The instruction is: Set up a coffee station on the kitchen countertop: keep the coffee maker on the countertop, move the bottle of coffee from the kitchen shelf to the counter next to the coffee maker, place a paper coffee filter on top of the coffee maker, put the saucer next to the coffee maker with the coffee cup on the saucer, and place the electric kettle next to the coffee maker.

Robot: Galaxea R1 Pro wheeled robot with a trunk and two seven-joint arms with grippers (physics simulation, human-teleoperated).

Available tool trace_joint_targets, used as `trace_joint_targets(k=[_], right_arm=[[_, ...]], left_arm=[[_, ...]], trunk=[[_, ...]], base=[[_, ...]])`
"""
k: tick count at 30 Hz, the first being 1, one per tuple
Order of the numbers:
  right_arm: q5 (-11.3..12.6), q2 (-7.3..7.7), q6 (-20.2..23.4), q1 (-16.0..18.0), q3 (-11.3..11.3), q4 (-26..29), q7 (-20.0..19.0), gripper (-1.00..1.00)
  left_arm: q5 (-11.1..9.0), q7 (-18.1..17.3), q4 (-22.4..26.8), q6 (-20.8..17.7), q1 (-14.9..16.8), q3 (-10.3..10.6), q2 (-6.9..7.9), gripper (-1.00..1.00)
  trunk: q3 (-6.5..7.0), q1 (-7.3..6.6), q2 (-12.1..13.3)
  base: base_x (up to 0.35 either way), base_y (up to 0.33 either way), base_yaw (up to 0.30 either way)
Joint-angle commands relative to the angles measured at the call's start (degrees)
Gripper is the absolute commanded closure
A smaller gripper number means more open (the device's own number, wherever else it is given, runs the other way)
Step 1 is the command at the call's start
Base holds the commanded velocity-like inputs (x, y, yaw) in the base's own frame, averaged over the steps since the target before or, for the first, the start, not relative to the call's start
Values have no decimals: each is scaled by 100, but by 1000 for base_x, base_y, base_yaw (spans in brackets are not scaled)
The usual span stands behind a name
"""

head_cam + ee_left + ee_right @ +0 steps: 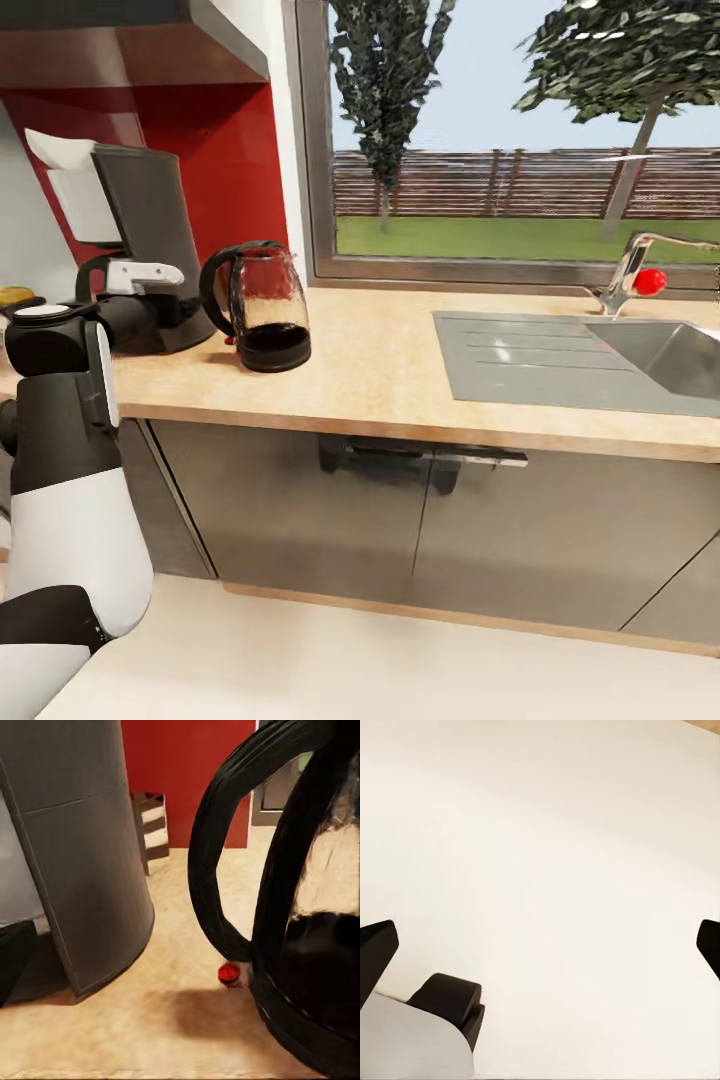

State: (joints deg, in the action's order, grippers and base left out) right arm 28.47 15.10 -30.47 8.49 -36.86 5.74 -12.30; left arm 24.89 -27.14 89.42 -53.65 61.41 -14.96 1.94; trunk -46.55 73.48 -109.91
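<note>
The electric kettle [258,305] stands on the countertop [390,375], just right of the coffee maker [140,240]. Being glass, it is judged fragile and slippery; its black handle [214,862] should be gripped. The left gripper's state cannot be told; the right gripper [540,945] is spread wide.

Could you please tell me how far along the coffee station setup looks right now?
Done: the coffee maker stands on the countertop, a white paper filter on top, the kettle right beside it. In hand: nothing visibly held; the left arm is near the machine. Left: bottle, saucer and cup.
</note>
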Motion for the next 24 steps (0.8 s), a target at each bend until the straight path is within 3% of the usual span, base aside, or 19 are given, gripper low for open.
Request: trace_joint_targets(k=[1, 7, 11, 13, 14, 15, 16, 17, 19, 22, 24], right_arm=[[62, 2, -11, 3, -19, -3, -44, -100], [62, 2, -11, 3, -18, -3, -44, -100], [62, 2, -11, 3, -19, -3, -44, -100], [61, 2, -11, 3, -19, -3, -38, -100], [61, 2, -11, 3, -19, -3, -38, -100], [62, 2, -11, 3, -18, -3, -37, -100], [62, 2, -11, 3, -19, -3, -36, -100], [62, 2, -11, 3, -20, -3, -36, -100], [62, 2, -11, 3, -17, -3, -36, -100], [62, 2, -11, 3, -18, -3, -36, -100], [62, 2, -11, 3, -17, -3, -36, -100]], left_arm=[[60, -60, 5, -14, 5, -5, 0, -100], [56, -67, 5, -20, 3, -6, 0, -100], [-54, -105, 10, -97, 6, 1, -22, -100], [-883, -435, 11, -197, 3, 1, -30, -100], [-1105, -520, 10, -205, 3, -3, -28, -100], [-1786, -730, -3, -219, 3, -16, -17, -100], [-1989, -778, -8, -222, 4, -20, -13, -100], [-2432, -876, -16, -228, 3, -14, -10, -100], [-2721, -1108, -17, -230, -3, 113, -15, -100], [-2839, -1704, -19, -222, -16, 442, -17, -100], [-2886, -2344, -21, -209, -42, 671, -17, -100]], trunk=[[-5, -4, -3], [-5, -4, -3], [-5, -4, -3], [-5, -4, -3], [-5, -4, -3], [-5, -4, -3], [-5, -4, -3], [-5, -4, -3], [-5, -4, -3], [-5, -4, -3], [-5, -4, -3]], base=[[-329, 0, 0], [-334, 0, 0], [-169, 0, 0], [-30, 0, 0], [-19, 0, 0], [-10, 0, 0], [-8, 0, 0], [-4, 0, 0], [-2, 0, 0], [0, 0, 0], [0, 0, 0]])
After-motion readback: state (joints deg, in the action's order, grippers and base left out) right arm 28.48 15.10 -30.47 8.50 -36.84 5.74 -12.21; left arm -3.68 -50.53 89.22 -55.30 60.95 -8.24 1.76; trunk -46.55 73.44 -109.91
